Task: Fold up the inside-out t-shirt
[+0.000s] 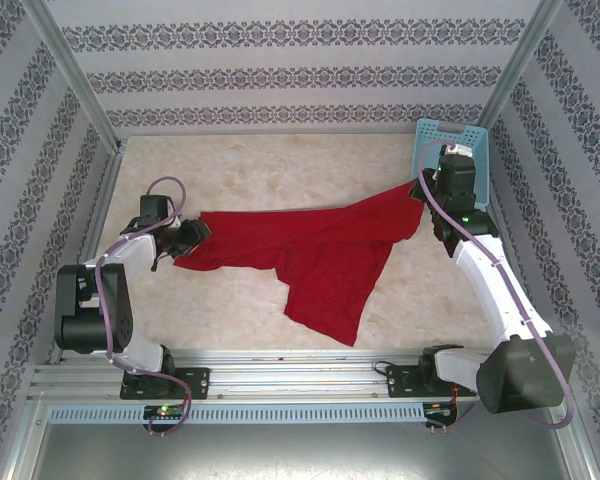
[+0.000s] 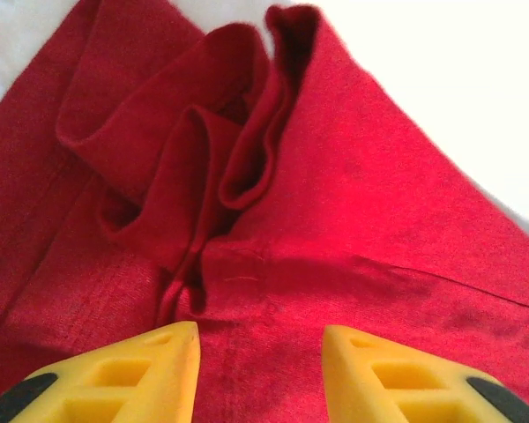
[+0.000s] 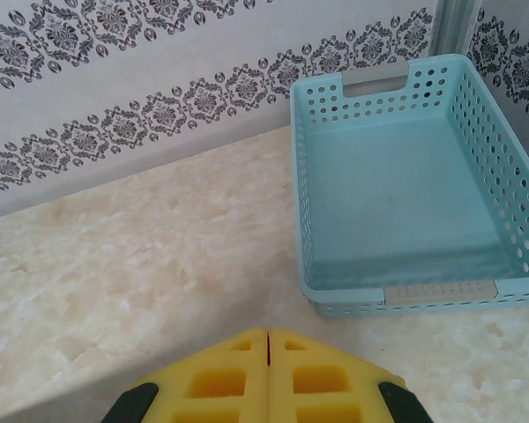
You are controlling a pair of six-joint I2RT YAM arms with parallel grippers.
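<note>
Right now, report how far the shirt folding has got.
Done: nothing folded yet; the t-shirt lies bunched and stretched across the table. In hand: the right tool is shut, apparently pinching the shirt's right corner, while the left tool stands open over the wrinkled left end. Left: grip that end, spread it flat, make every fold.

Most of the t-shirt beyond the left wrist view's edges; basket partly behind the right arm.

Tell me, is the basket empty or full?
Empty. The basket has a bare floor, with nothing lying in it.
</note>
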